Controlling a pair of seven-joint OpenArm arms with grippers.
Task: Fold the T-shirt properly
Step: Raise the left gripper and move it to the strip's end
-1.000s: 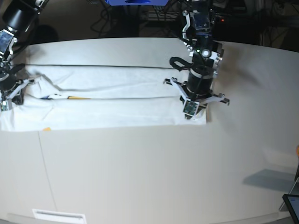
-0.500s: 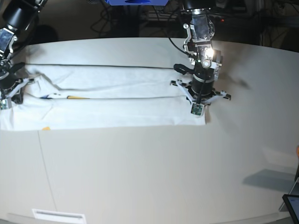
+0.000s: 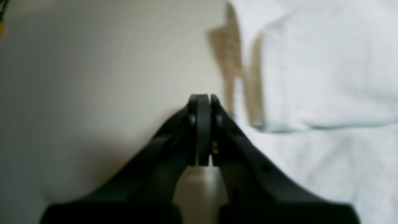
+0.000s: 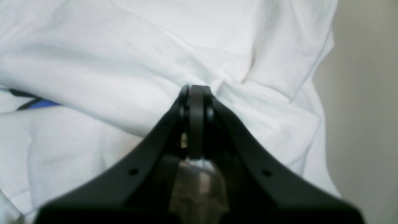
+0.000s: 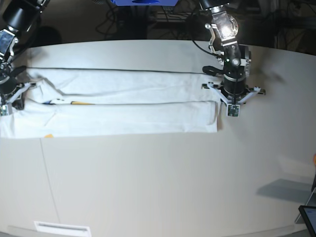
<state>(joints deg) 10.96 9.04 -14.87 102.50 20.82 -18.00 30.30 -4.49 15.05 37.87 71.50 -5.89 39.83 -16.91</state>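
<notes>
Retraction is underway: your left gripper (image 5: 232, 106), jaws together and empty, is leaving the T-shirt (image 5: 123, 106) (folded lengthwise on the table (image 5: 163, 182)); right gripper (image 4: 196, 90), closed, is resting at the opposite end.

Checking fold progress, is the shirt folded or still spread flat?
Folded: the T-shirt lies as a long narrow band on the table, its sides lapped lengthwise.

The T-shirt (image 5: 118, 106) lies folded so its print barely peeks out, unreadable, its left end cut off.
</notes>
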